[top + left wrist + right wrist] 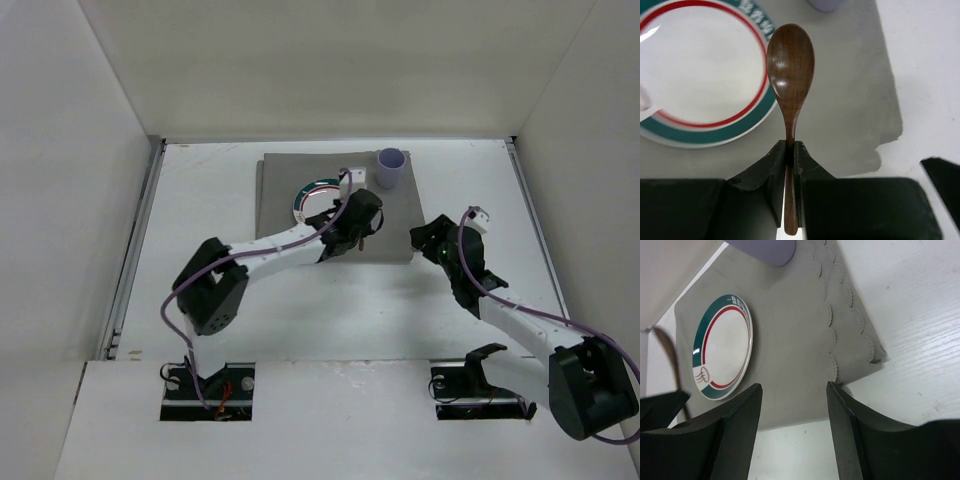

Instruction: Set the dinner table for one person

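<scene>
On the white dinner table (330, 300) lies a grey cloth mat (280, 205). On the mat are a white plate (312, 197) with a green and red rim and a lilac cup (389, 168) at the far right corner. My left gripper (790, 147) is shut on the handle of a brown wooden spoon (790, 65). It holds the spoon over the mat (840, 100), just right of the plate (705, 70), bowl pointing away. My right gripper (794, 390) is open and empty above the mat's near right corner (790, 325). It also shows in the top view (428, 240).
White walls close in the table on the left, back and right. The mat's scalloped right edge (832, 330) lifts a little at the near corner. Bare tabletop (910, 330) lies right of the mat and in front of it.
</scene>
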You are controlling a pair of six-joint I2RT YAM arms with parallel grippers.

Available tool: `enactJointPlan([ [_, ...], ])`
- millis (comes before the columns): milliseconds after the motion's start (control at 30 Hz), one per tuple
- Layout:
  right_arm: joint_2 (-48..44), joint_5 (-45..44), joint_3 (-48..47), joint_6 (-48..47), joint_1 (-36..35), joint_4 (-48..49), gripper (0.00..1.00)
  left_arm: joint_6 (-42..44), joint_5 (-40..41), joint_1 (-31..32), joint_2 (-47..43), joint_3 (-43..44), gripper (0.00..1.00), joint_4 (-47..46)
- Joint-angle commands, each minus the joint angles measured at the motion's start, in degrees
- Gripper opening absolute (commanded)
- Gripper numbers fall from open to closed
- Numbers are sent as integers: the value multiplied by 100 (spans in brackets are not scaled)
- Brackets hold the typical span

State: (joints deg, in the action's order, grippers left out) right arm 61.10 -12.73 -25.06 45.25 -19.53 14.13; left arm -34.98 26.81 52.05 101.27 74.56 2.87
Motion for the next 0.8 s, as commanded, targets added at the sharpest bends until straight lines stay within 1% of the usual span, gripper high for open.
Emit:
enactJointPlan([
  [0,-90,-257,27,132,15,143,60,536,-483,-33,637,961,7,-199],
  [100,-142,-203,54,142,33,151,60,519,-589,-94,1244,1673,7,-156],
  [233,-186,-247,45,106,33,134,60,370,-624,-156,1912,2360,7,46],
  [433,-239,-195,80,115,42,169,60,1,-659,-261,2475,2642,7,82],
  [767,-160,-221,-8,10,-46,195,60,-500,-809,-349,3012,2791,7,-68],
])
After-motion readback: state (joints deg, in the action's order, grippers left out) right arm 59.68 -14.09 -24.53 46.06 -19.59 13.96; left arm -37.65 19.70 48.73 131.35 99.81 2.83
